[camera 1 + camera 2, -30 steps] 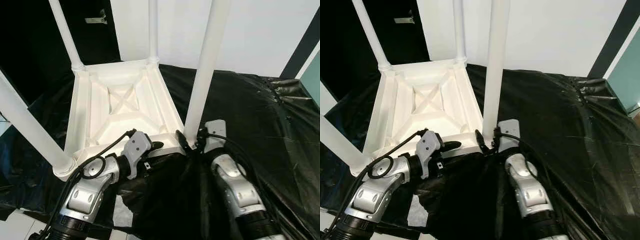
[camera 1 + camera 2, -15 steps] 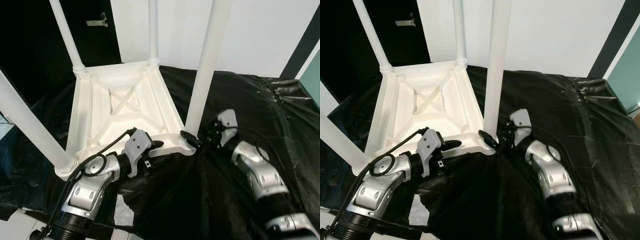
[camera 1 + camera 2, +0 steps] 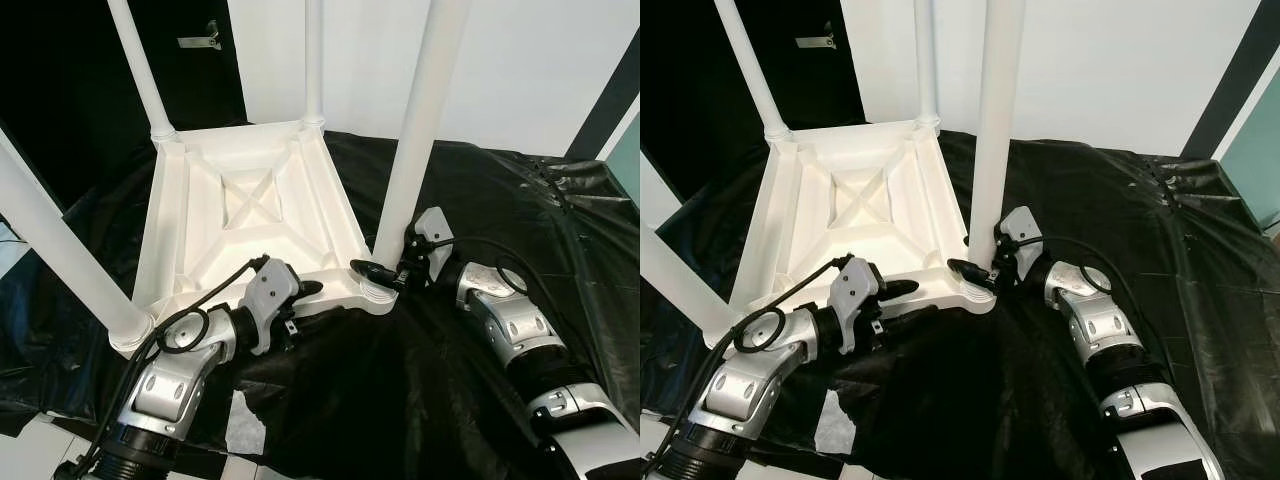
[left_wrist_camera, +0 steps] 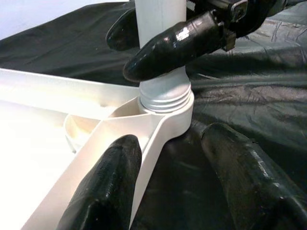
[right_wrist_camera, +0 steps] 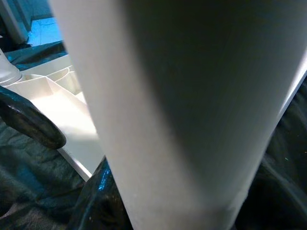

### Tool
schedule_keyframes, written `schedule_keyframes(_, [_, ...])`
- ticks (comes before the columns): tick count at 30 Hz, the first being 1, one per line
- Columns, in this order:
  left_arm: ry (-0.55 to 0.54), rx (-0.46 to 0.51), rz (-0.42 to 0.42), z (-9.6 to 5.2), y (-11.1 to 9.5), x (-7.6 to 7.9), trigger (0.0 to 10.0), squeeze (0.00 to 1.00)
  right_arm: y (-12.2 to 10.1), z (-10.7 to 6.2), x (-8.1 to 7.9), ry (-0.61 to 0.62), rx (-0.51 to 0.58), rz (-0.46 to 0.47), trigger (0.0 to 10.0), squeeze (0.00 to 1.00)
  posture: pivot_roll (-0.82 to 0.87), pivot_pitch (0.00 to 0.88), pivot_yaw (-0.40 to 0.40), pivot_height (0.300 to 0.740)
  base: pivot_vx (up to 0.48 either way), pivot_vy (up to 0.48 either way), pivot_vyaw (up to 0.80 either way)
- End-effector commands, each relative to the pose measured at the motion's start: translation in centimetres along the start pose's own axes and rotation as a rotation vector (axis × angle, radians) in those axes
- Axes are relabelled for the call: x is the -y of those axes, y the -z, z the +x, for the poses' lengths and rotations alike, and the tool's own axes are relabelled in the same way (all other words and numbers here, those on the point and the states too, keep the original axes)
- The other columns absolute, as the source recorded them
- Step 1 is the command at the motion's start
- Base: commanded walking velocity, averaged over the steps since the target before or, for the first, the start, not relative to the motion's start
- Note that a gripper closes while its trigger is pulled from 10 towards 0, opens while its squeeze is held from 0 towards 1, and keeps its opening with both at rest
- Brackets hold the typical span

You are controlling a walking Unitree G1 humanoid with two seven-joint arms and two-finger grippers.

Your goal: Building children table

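Left eye view, table (image 3: 245,215): inverted, centre-left on black sheet (image 3: 480,200), legs up for fitting.
Leg (image 3: 420,130): upright, threaded into near-right corner.
Right gripper (image 3: 385,272): clasping leg base, likely for screwing.
Left gripper (image 4: 172,191): fingers spread astride frame edge, steadying.

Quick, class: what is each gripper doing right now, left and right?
Left gripper: open, fingers either side of the table frame's near rail.
Right gripper: closed around the base of the near leg.
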State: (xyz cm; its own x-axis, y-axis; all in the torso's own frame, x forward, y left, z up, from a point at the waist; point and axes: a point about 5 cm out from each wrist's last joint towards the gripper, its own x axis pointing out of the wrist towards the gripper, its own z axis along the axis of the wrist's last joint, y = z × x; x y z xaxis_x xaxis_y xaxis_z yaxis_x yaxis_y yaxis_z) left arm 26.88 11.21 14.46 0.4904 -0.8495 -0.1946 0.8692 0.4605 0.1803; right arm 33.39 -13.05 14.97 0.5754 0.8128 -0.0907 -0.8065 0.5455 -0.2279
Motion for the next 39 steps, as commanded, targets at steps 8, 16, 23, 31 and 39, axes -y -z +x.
schedule_keyframes(8, [-0.044, 0.011, 0.004, 0.1, -0.1, -0.1, 10.0, 0.00, 1.7, -0.6, 0.6, 0.161, -0.074, 0.034, 10.0, 0.00, 0.05, 0.000, -0.046, 0.740, 0.000, 0.000, 0.00])
schedule_keyframes(16, [-0.031, 0.012, 0.003, 0.2, -0.2, 0.1, 10.0, 0.00, 3.0, 0.7, -2.1, 0.435, -0.097, 0.139, 10.0, 0.00, 0.04, 0.000, -0.031, 0.740, 0.000, 0.000, 0.00])
schedule_keyframes(23, [-0.013, 0.004, 0.002, 0.1, -0.1, 0.3, 10.0, 0.00, 2.6, 2.8, -4.5, 0.684, -0.080, 0.196, 10.0, 0.00, 0.04, 0.000, -0.023, 0.740, 0.000, 0.000, 0.00])
schedule_keyframes(31, [0.013, 0.001, 0.000, 0.4, -0.1, 0.8, 10.0, 0.00, 1.4, 3.9, -6.8, 0.630, -0.011, 0.230, 10.0, 0.00, 0.03, 0.000, -0.027, 0.740, 0.000, 0.000, 0.00])
schedule_keyframes(39, [0.003, 0.000, -0.007, 0.3, 0.0, 1.0, 10.0, 0.00, 1.0, 3.3, -6.7, 0.646, 0.020, 0.252, 10.0, 1.00, 0.04, 0.000, -0.039, 0.740, 0.000, 0.000, 0.00])
